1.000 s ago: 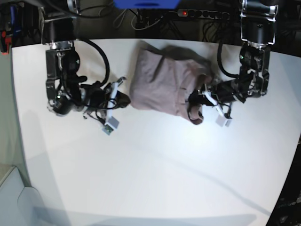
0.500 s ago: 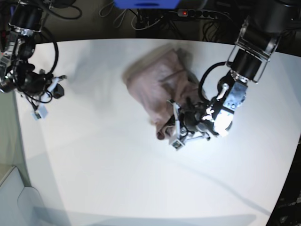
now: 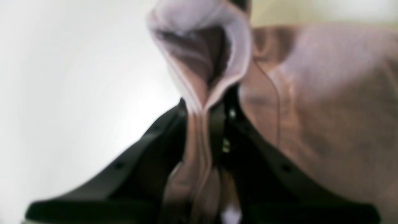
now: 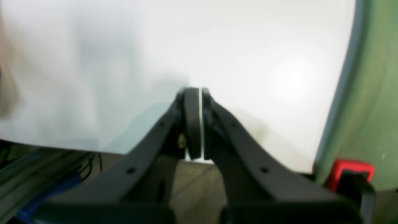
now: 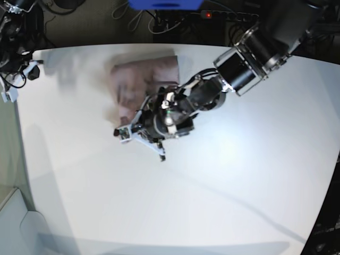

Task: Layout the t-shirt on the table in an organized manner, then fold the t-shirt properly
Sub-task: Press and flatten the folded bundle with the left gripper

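The mauve t-shirt (image 5: 139, 84) lies bunched and motion-blurred on the white table (image 5: 186, 202), left of centre near the back edge. My left gripper (image 5: 123, 133) reaches across from the right and sits at the cloth's near-left corner. In the left wrist view that gripper (image 3: 203, 109) is shut on a folded edge of the t-shirt (image 3: 326, 93), and a loop of cloth bulges past the fingertips. My right gripper (image 5: 34, 68) is at the table's far-left back corner, away from the cloth. Its jaws (image 4: 200, 93) are shut with nothing between them, above the table (image 4: 248, 46) near its edge.
A power strip with a red light (image 5: 228, 16), a blue object (image 5: 164, 4) and cables lie behind the table's back edge. A green surface (image 4: 373, 109) and a red part (image 4: 351, 171) lie beyond the table's edge beside the right gripper.
The left arm has swept leftward across the table, dragging the t-shirt with it. The right arm has pulled back to the far-left back corner.
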`<state>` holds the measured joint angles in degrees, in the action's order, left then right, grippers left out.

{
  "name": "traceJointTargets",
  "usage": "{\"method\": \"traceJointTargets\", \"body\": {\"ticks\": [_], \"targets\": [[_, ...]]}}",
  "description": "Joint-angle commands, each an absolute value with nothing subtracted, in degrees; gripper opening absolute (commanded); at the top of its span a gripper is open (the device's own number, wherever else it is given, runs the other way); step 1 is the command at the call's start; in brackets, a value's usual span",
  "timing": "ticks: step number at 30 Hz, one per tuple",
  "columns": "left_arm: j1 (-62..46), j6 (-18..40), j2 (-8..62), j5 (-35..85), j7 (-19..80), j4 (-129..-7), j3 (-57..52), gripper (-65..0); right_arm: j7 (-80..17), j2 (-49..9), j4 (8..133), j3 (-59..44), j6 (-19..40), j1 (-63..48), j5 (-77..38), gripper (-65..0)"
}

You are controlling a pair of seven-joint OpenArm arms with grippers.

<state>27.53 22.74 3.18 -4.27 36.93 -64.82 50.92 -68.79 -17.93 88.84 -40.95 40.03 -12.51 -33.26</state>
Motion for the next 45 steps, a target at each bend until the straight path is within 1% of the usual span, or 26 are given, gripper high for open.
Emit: {"method": "traceJointTargets", "body": {"ticks": [1, 7, 16, 17, 19, 23, 25, 28, 32, 34, 40, 45], "targets": [[28.9, 22.8, 2.3, -6.0, 36.3, -65.5, 51.7, -64.9, -67.9, -18.9, 89.8, -41.8, 40.0, -12.8, -33.8, -65.0], [29.1, 22.8, 0.7, -14.1, 36.2, -64.3, 54.4, -64.9, -68.1, -17.7, 89.9, -44.0, 40.0, -13.7, -33.8, -65.0], [29.1, 22.8, 1.9, -14.8, 36.4, -64.1, 54.0, -64.6, -68.4, -17.7, 89.9, -43.7, 40.0, -13.8, -33.8, -65.0], [29.1, 22.8, 2.2, -14.7, 36.3, -64.1, 54.0, -63.2, -68.4, -17.6, 89.9, -43.6, 40.0, -13.8, -33.8, -65.0], [29.0, 22.8, 2.4, -14.8, 36.2, -64.1, 54.0, -58.5, -68.4, -17.6, 89.9, -43.6, 40.0, -13.8, -33.8, -65.0], [29.0, 22.8, 2.5, -14.8, 36.2, -64.7, 54.0, -43.6, -68.4, -17.6, 89.9, -43.6, 40.0, -13.8, -33.8, -65.0], [29.1, 22.7, 2.5, -14.9, 36.2, -64.9, 54.0, -37.9, -68.4, -17.6, 89.9, -43.6, 40.0, -13.8, -33.8, -65.0], [29.9, 22.7, 2.5, -14.9, 36.2, -64.9, 54.0, -32.3, -68.4, -17.6, 89.9, -43.6, 40.0, -13.8, -33.8, -65.0], [31.2, 22.7, 2.6, -14.9, 36.2, -65.4, 54.0, -28.3, -68.4, -17.6, 89.9, -43.6, 40.0, -13.8, -33.8, -65.0], [31.9, 22.7, 3.1, -14.9, 36.4, -66.7, 54.0, -27.4, -68.4, -17.6, 89.9, -43.6, 40.0, -13.8, -33.8, -65.0], [34.3, 22.7, 4.3, -14.9, 36.8, -71.4, 53.8, -27.3, -68.4, -17.6, 89.9, -43.6, 40.0, -13.8, -33.8, -65.0], [34.3, 22.7, 4.6, -14.9, 36.4, -73.5, 48.1, -27.3, -68.4, -17.6, 89.9, -43.6, 40.0, -13.7, -33.8, -65.0]]}}
